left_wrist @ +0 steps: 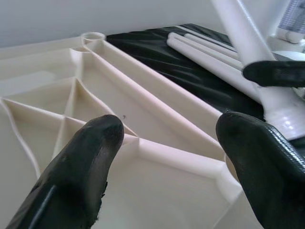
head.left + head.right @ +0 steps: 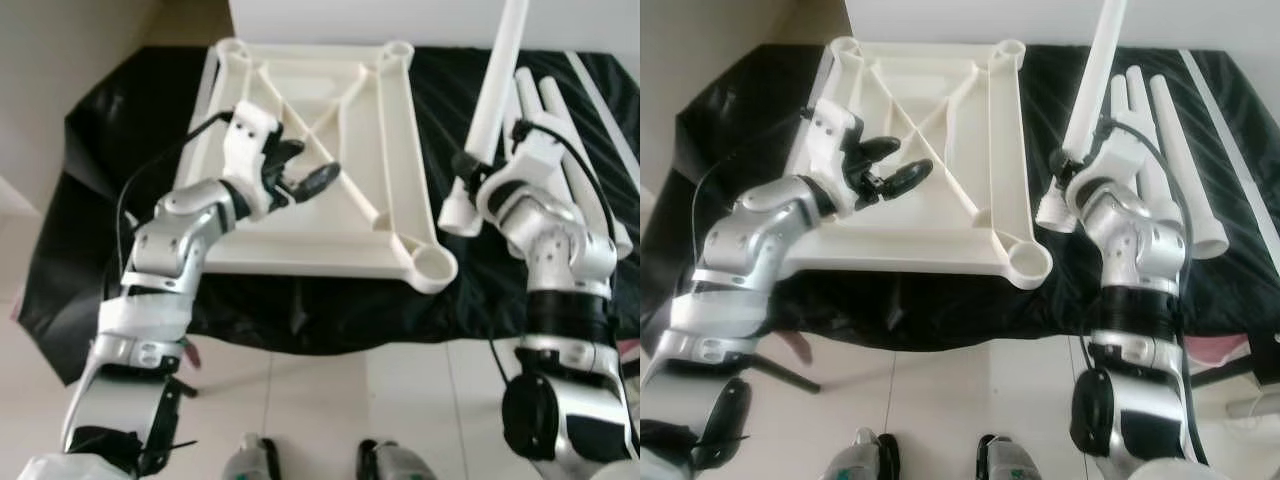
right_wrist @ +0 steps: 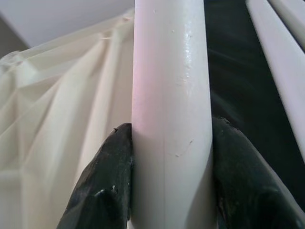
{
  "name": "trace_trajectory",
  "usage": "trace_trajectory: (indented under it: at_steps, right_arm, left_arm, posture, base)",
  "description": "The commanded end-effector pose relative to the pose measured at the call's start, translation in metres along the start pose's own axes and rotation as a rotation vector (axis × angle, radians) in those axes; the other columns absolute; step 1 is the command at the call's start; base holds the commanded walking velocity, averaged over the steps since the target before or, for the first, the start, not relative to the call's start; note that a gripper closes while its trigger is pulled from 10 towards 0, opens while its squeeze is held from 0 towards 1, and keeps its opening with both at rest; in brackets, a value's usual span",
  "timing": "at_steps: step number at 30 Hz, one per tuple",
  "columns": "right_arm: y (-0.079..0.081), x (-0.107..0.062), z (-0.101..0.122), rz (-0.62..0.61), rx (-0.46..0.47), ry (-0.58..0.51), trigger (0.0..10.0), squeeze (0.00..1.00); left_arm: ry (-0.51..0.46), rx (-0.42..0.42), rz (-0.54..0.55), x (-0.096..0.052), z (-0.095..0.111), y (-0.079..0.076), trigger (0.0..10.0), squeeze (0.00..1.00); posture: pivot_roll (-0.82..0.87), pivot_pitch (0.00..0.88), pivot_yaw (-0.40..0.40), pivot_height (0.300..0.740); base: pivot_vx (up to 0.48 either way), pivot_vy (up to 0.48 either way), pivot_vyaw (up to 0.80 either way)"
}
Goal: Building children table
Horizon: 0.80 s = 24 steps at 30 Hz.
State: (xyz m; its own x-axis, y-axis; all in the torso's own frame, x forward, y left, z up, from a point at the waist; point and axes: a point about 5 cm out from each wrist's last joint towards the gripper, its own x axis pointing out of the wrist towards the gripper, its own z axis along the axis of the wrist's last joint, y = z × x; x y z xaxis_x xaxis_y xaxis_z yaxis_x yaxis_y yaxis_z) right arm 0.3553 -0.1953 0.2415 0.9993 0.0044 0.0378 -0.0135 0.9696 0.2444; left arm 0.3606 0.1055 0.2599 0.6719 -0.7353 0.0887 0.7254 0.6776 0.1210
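A cream plastic tabletop [image 2: 330, 130] lies upside down on black sheeting, ribs up, with round leg sockets at its corners; the near right socket [image 2: 433, 266] is empty. My right gripper [image 2: 468, 168] is shut on a white table leg [image 2: 493, 95], held tilted above the sheeting just right of the tabletop's right edge, its wide foot [image 2: 455, 214] lowest. In the right wrist view both fingers [image 3: 102, 186] press against the leg [image 3: 171, 109]. My left gripper [image 2: 300, 170] hovers open over the tabletop's left half, with nothing between its fingers [image 1: 81, 176].
More white legs [image 2: 565, 130] lie side by side on the black sheeting [image 2: 90, 180] behind my right arm. A white wall rises at the far edge. Pale floor tiles [image 2: 320, 410] and my feet lie below the sheeting's near edge.
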Motion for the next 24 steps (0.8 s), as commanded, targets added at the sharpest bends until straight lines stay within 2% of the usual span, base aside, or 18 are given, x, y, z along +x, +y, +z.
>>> trace_trajectory:
  at_steps: [1,3,6,7,11,13,15,21,24]
  right_arm:
    - [0.006,-0.003,0.007,0.047,-0.030,-0.066,10.0,0.00]
    - [0.013,-0.009,0.000,0.105,-0.021,-0.119,10.0,0.00]
    - [0.016,-0.012,-0.002,0.130,-0.025,-0.146,10.0,0.00]
    - [0.020,-0.018,-0.005,0.169,-0.050,-0.181,10.0,0.00]
    - [0.027,-0.030,-0.012,0.262,-0.052,-0.220,10.0,0.00]
    - [0.031,-0.040,-0.017,0.306,-0.052,-0.238,10.0,0.00]
    - [0.033,-0.045,-0.019,0.340,-0.044,-0.255,10.0,0.00]
    - [0.035,-0.048,-0.019,0.369,-0.037,-0.275,10.0,0.00]
    - [0.042,-0.048,-0.018,0.424,-0.039,-0.291,10.0,0.00]
  left_arm:
    - [0.005,0.006,0.062,0.000,-0.002,0.004,10.0,0.00]
    - [0.011,0.037,0.162,0.002,-0.009,0.008,10.0,0.00]
    - [0.015,0.062,0.194,0.002,-0.012,0.008,10.0,0.00]
    - [0.036,0.125,0.233,0.003,-0.015,0.009,10.0,0.00]
    - [0.069,0.183,0.261,0.006,-0.020,0.010,10.0,0.00]
    - [0.088,0.142,0.270,0.008,-0.024,0.012,10.0,0.00]
    - [0.098,0.136,0.292,0.011,-0.025,0.015,10.0,0.00]
    - [0.098,0.139,0.304,0.015,-0.022,0.017,10.0,0.00]
    - [0.131,0.180,0.325,0.024,-0.018,0.023,10.0,0.00]
  posture:
    - [-0.05,0.059,0.005,0.740]
    - [-0.05,0.032,0.003,0.740]
    - [-0.05,0.032,0.003,0.740]
    - [-0.05,0.022,-0.002,0.740]
    - [-0.05,0.004,0.001,0.740]
    - [-0.05,0.000,-0.003,0.740]
    - [-0.05,0.000,-0.001,0.740]
    - [-0.05,0.000,-0.001,0.740]
    - [-0.04,0.000,-0.003,0.740]
  base:
    - [0.000,0.000,0.00]
    - [0.000,0.000,0.00]
    - [0.000,0.000,0.00]
    - [0.000,0.000,0.00]
    - [0.000,0.000,0.00]
    - [0.000,0.000,0.00]
    - [0.000,0.000,0.00]
    - [0.000,0.000,0.00]
    - [0.000,0.000,0.00]
